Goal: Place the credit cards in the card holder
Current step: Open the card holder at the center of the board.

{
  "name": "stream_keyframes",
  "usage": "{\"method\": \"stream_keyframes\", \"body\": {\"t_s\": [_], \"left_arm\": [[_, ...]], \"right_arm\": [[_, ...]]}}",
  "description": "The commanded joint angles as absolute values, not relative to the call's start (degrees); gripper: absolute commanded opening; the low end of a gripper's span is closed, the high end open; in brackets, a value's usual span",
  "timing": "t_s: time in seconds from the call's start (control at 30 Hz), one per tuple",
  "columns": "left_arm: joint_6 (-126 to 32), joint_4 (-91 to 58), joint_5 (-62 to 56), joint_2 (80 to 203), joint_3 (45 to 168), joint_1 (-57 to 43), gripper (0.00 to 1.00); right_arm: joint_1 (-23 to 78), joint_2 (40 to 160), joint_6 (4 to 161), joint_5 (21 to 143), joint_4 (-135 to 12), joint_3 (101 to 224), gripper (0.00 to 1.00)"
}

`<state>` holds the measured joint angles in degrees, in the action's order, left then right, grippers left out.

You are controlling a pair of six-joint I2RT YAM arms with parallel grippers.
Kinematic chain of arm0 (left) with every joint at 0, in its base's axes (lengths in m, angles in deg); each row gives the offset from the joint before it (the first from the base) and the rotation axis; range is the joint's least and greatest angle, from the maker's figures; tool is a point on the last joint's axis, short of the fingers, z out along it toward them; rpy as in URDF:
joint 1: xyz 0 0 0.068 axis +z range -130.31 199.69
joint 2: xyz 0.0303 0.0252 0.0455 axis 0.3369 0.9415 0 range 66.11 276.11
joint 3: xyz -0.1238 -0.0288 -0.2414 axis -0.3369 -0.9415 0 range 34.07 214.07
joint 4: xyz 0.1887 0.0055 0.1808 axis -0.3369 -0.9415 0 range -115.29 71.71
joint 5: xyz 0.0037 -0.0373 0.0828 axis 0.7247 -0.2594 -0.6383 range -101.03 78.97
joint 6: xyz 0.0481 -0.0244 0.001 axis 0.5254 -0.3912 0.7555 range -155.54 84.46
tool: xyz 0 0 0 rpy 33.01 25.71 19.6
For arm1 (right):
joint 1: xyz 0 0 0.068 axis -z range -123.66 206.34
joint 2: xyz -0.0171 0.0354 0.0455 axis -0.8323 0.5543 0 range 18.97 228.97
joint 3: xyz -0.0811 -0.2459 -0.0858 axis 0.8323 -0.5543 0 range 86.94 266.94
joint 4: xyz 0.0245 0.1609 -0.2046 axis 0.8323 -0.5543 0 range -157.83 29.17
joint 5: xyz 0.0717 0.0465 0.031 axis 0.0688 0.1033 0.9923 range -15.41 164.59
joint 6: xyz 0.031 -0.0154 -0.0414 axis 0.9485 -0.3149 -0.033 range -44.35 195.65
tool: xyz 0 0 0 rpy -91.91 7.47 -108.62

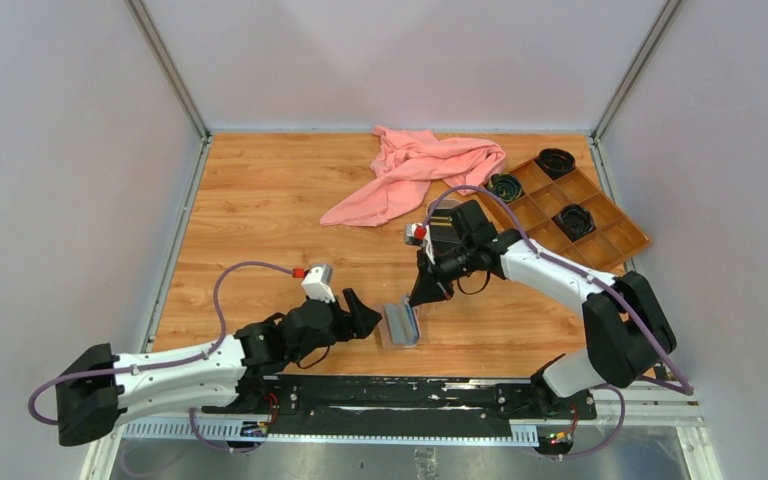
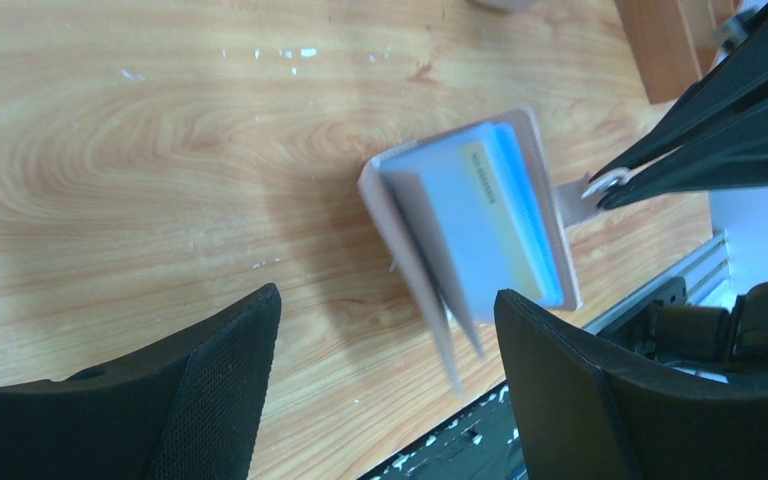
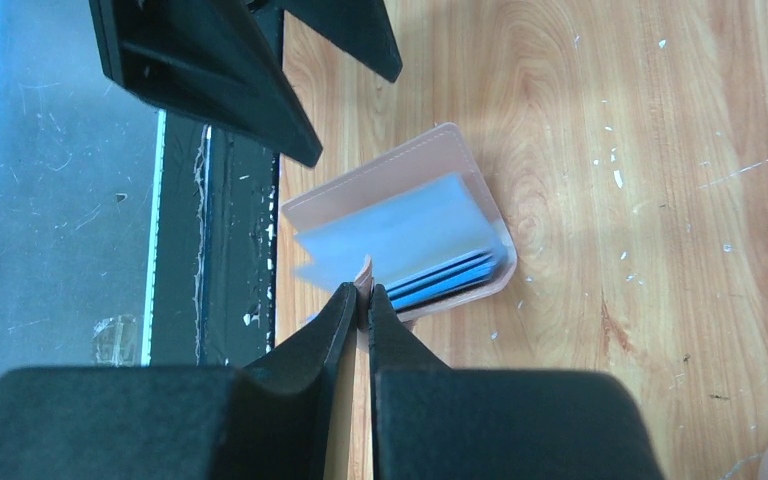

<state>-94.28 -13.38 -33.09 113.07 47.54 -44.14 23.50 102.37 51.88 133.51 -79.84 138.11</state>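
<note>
Where the card holder [image 3: 400,215] lies, right gripper [image 3: 365,300] pinches its tab [image 3: 364,270].

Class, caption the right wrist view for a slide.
Right gripper pinches snap tab of the open card holder on wooden table.

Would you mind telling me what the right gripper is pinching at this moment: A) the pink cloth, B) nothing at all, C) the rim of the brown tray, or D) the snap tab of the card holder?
D: in the right wrist view the right gripper is shut on the tan snap tab at the edge of the open card holder.
</note>
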Motion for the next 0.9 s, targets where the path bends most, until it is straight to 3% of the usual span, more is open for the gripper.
{"method": "stream_keyframes", "body": {"t_s": [0.0,0.17,0.4,0.57,0.8,0.87], "left_arm": [[-91.07,-26.73,-39.56,107.39,52.07,-44.03,0.74],[-89.55,-21.64,-36.14,105.79,51.36,-44.04,0.61],[-88.0,-17.07,-30.43,117.59,54.71,-44.03,0.47],[-86.73,-15.49,-29.14,121.83,56.99,-44.03,0.49],[-87.16,-15.48,-28.83,122.66,57.35,-44.03,0.7],[-86.89,-15.5,-28.08,123.19,57.8,-44.03,0.71]], "right_arm": [[24.35,100.94,51.62,135.22,-79.47,137.42,0.0],[24.77,104.56,52.27,129.35,-80.52,138.67,0.0],[26.26,107.85,51.92,117.31,-82.6,139.59,0.0],[26.39,115.09,49.65,110.59,-88.96,142.83,0.0],[26.28,121.1,48.34,110.48,-94.83,146.19,0.02],[26.34,120.41,48.12,112.4,-95.09,146.35,0.04]]}}
